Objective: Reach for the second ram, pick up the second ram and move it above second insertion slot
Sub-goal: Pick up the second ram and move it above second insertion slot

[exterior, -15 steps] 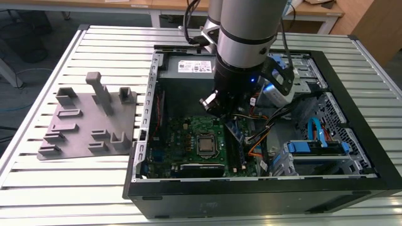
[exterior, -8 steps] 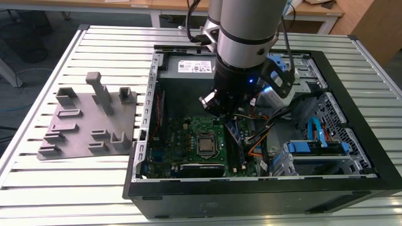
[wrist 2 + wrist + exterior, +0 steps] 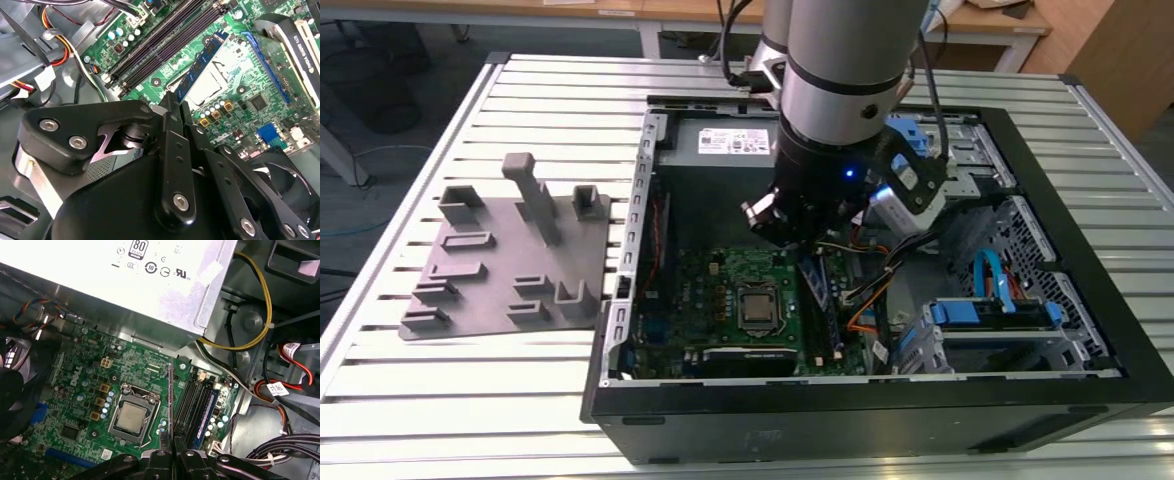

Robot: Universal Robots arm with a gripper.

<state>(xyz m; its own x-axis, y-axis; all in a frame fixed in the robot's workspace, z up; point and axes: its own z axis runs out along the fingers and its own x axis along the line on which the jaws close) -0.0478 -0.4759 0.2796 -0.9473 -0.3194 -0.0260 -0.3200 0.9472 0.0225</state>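
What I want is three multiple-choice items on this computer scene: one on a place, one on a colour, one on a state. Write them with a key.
1. Where is the second ram?
A. Held over the motherboard
B. Lying on top of the power supply
C. Pushed fully down into a slot

2. What colour is the plastic fixture on the slatted table?
A. Red
B. Yellow
C. Grey

3. How do the jaws stand?
A. Wide open and holding nothing
B. Shut on the second ram
C. Shut on a cable

Key:
1 A: in both wrist views the stick juts from the jaws, clear above the board.
2 C: the exterior view shows it grey, beside the open case.
3 B: in the second wrist view they pinch the stick's near end.
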